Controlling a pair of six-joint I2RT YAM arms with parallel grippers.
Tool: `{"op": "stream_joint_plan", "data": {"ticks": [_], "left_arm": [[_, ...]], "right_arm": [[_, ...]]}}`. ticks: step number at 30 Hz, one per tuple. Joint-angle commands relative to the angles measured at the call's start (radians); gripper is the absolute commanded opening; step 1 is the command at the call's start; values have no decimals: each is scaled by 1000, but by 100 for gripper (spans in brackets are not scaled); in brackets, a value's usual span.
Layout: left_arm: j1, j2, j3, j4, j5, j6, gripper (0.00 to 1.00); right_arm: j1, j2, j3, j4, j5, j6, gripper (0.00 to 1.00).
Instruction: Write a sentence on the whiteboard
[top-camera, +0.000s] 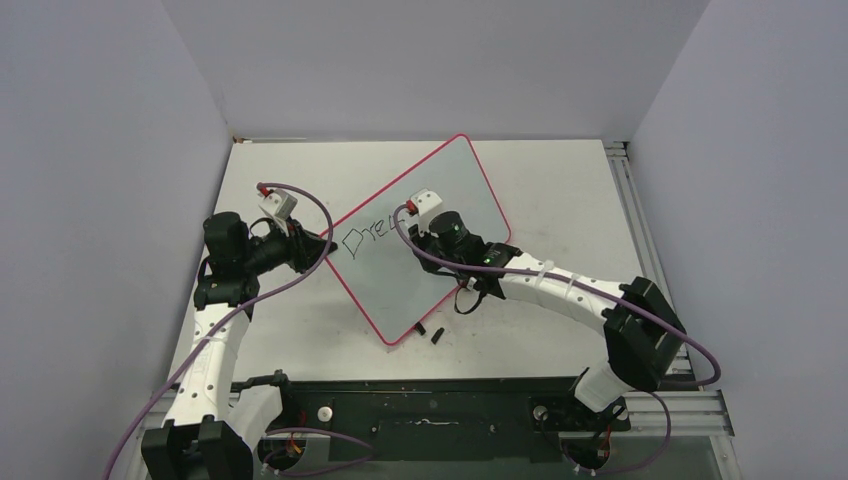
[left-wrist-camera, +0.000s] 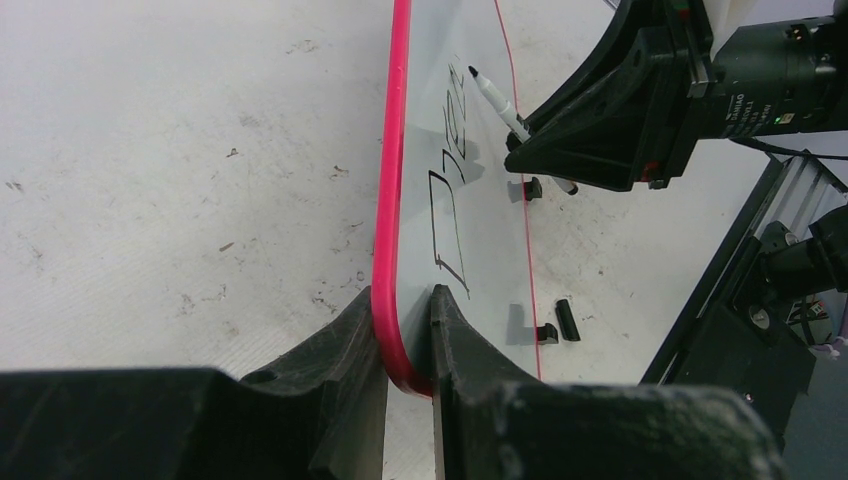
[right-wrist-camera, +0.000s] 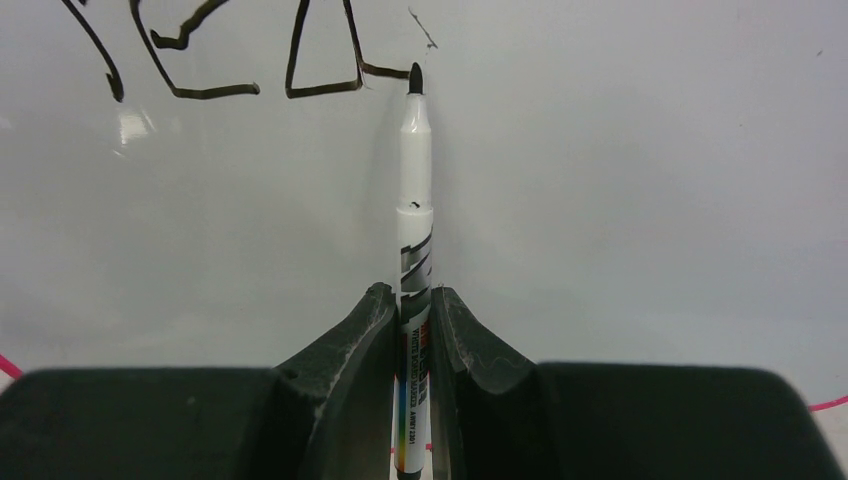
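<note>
Whiteboard (top-camera: 395, 290) is sitting askew between both grippers. Left gripper (left-wrist-camera: 401, 295) is clamping its red rim. Right gripper (right-wrist-camera: 410, 292) is pinching a marker (right-wrist-camera: 414, 200), tip meeting the board face. Sentence (right-wrist-camera: 322, 90) is barely starting: "Drea" showing near the clamped rim, with the rest apparently outstanding.

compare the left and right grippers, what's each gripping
The left gripper clamps the whiteboard by its rim; the right gripper clamps a marker. The left sits at the board's edge; the right is over the board face, marker tip at the end of the writing. Both have black fingers shut on something.
</note>
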Motion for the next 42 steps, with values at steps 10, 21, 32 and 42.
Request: {"op": "stream_joint_plan", "data": {"ticks": [10, 21, 32, 42], "left_arm": [[-14, -8, 3, -38, -46, 127, 0], [-16, -14, 3, -40, -56, 128, 0], [-16, -6, 6, -43, -57, 129, 0], [-14, -9, 6, -44, -56, 130, 0]], "right_arm": [[-12, -57, 79, -51, 9, -26, 5], [-67, -80, 96, -147, -106, -67, 5], [-93, -33, 159, -196, -194, -108, 5], [-90, 11, 204, -216, -200, -116, 5]]}}
